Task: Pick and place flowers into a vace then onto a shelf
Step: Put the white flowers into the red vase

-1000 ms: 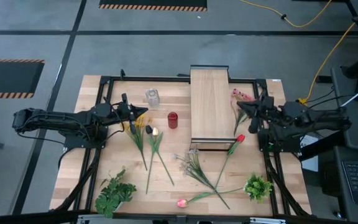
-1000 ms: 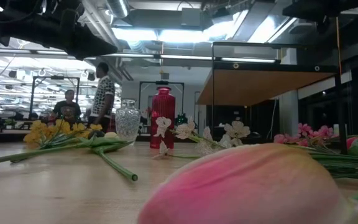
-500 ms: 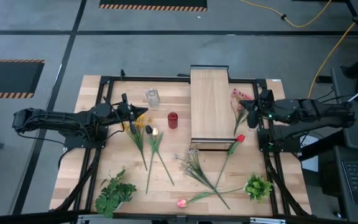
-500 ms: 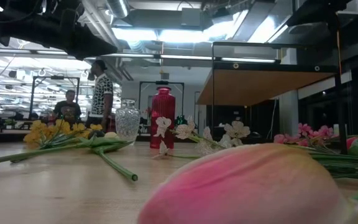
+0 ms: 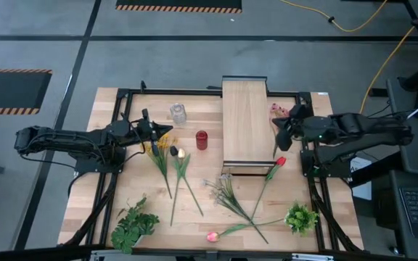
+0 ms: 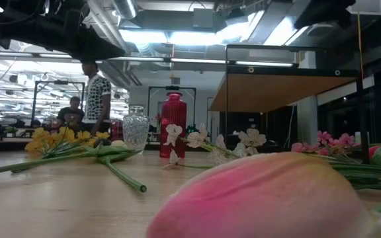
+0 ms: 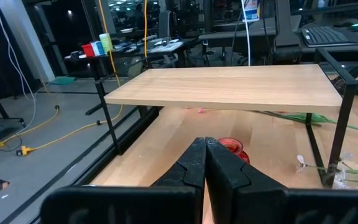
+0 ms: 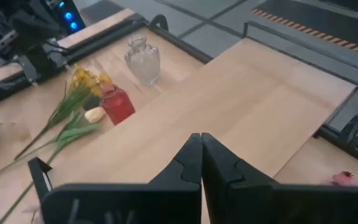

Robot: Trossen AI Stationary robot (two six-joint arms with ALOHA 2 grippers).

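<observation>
Swinging in: right pincer (image 5: 284, 132) now at shelf (image 5: 244, 109) | both pincers closed, empty | flowers (image 5: 167, 161) untouched | left pincer (image 5: 153, 133) idle

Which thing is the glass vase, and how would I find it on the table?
Start at the raised wooden shelf in the middle of the table's far side. On the side of the left gripper stands a small red cylinder, and a bit farther that way, nearer the far edge, is the vase. It is the only colourless glass thing, standing upright and empty.
</observation>
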